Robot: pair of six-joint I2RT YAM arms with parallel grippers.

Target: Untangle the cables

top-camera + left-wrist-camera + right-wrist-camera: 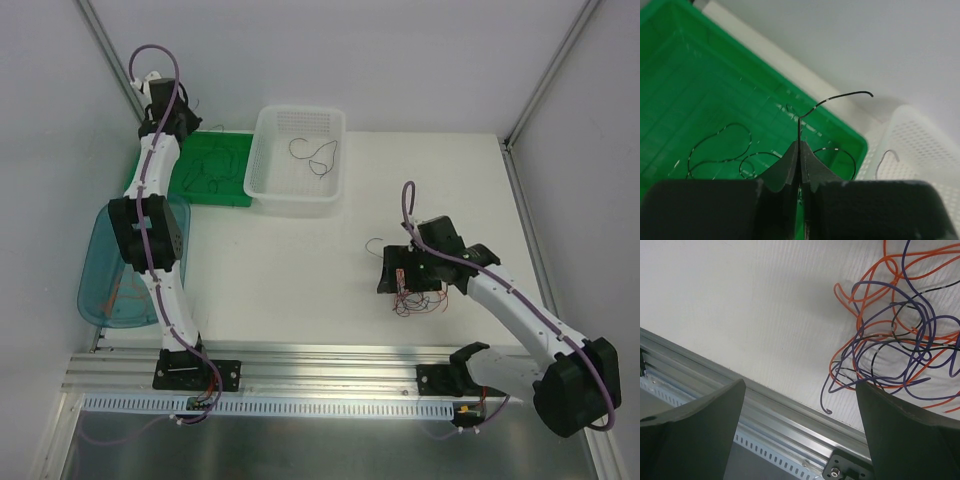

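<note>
Left claw [800, 150] fills the bottom of the left wrist view, pinched shut on one black cable [835, 98] that sticks up from the tips and curls right. It hangs above the green tray [695, 70], near the corner beside the white basket [925, 145]. Black loops [720, 150] already lie in the tray, so likely a by-colour sort, with this strand due to drop here. Basket holds a few dark strands [318, 155]. Under the left arm, the teal bin [95, 250] shows something reddish, too faint to call.

Right claw [800, 390] gapes wide, gripping nothing, low over the tabletop [730, 300] just beside the cable tangle [890, 335]. Orange, purple and black strands are knotted together near the front edge, well apart from the bins. Probably lining up for the next pull; a purple end [826, 407] strays out nearest the claw, looks the easiest pick. Judging by the knot, most of the job is left.

Tabletop is plain matte white. Along its near edge runs an aluminium rail [330, 368] carrying both arm bases. Room: white walls with metal corner posts close in the cell.
</note>
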